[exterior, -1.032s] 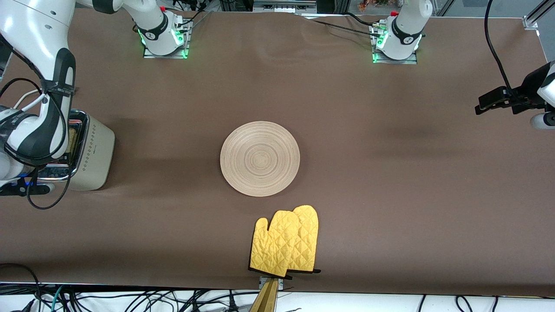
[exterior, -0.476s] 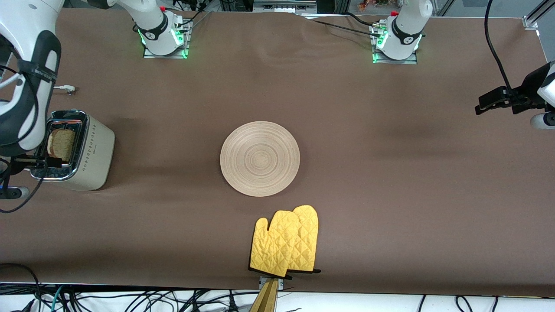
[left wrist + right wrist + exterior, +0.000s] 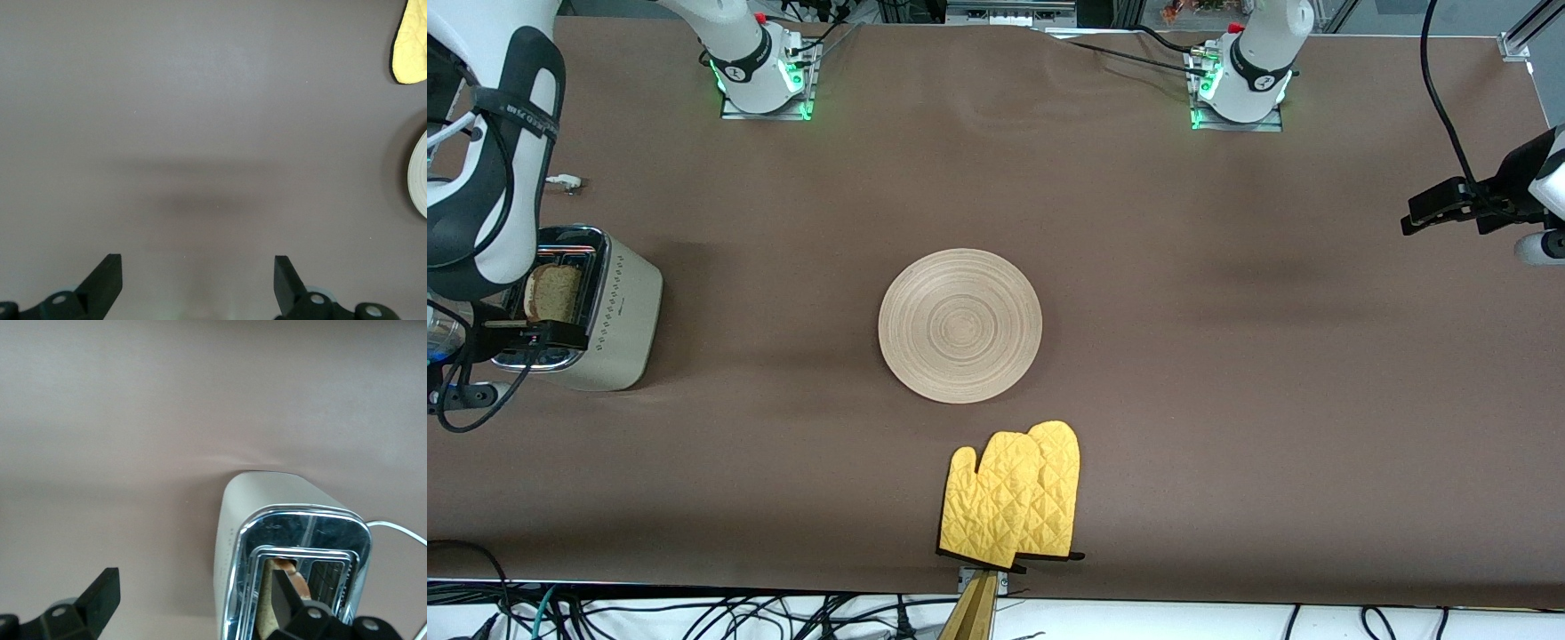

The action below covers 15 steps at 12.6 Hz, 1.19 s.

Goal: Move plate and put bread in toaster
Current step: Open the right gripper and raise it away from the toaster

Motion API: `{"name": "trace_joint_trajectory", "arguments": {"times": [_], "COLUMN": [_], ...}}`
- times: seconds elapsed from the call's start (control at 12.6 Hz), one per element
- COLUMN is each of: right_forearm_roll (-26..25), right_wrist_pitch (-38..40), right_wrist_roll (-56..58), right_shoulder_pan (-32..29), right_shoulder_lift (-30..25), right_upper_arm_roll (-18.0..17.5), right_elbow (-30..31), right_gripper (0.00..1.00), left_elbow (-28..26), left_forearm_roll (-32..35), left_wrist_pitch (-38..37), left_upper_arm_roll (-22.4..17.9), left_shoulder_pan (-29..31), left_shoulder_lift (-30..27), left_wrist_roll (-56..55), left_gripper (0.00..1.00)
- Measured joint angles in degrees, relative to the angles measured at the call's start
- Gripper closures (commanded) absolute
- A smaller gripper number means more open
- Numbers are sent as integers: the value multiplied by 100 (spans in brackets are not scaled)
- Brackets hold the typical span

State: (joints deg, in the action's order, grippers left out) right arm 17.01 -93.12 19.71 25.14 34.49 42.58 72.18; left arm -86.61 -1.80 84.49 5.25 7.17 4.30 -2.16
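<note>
1. Bread (image 3: 554, 294) standing in toaster (image 3: 618, 311) slot, top poking out; light, soft, crumbly, best pinched gently by the crust.
2. Plate (image 3: 959, 325) mid-table, stiff, smooth; best taken at rim.
3. Right gripper (image 3: 193, 600) wide, empty, over toaster.
4. Left gripper (image 3: 198, 280) wide, empty, waiting over bare cloth.

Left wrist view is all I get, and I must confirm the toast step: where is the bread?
Observer: The bread stands in one slot of the toaster, at the right arm's end of the table.
Operator: Is the right tool holding it?
Observer: No. The right tool is open just above the toaster, gripping nothing.
Operator: I only see the plate's edge. Anything on it?
Observer: The plate is bare, mid-table, with yellow oven mitts nearer the front camera.
</note>
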Motion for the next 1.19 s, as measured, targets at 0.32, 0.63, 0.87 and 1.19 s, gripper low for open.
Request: {"name": "trace_joint_trajectory", "arguments": {"times": [0.32, 0.63, 0.87, 1.19], "right_forearm_roll": [-566, -1040, -1332, -1529], "right_wrist_pitch": [132, 203, 200, 191], "right_wrist_roll": [-1262, -1519, -1520, -1546], "right_shoulder_pan": [-1196, -1949, -2199, -2508], "right_shoulder_lift": [-820, -1910, -2218, -2571], "right_upper_arm_roll": [-2077, -3239, -3424, -3860], "right_elbow": [193, 941, 1210, 1344], "right_gripper": [0, 0, 0, 0], "left_elbow": [1, 2, 2, 2], "left_forearm_roll": [0, 0, 0, 0], "left_wrist_pitch": [-1, -2, -2, -3], "left_upper_arm_roll": [0, 0, 0, 0], "left_shoulder_pan": [-1, -1, -1, -1], "left_shoulder_lift": [2, 3, 3, 5], "left_wrist_roll": [0, 0, 0, 0], "left_gripper": [0, 0, 0, 0]}}
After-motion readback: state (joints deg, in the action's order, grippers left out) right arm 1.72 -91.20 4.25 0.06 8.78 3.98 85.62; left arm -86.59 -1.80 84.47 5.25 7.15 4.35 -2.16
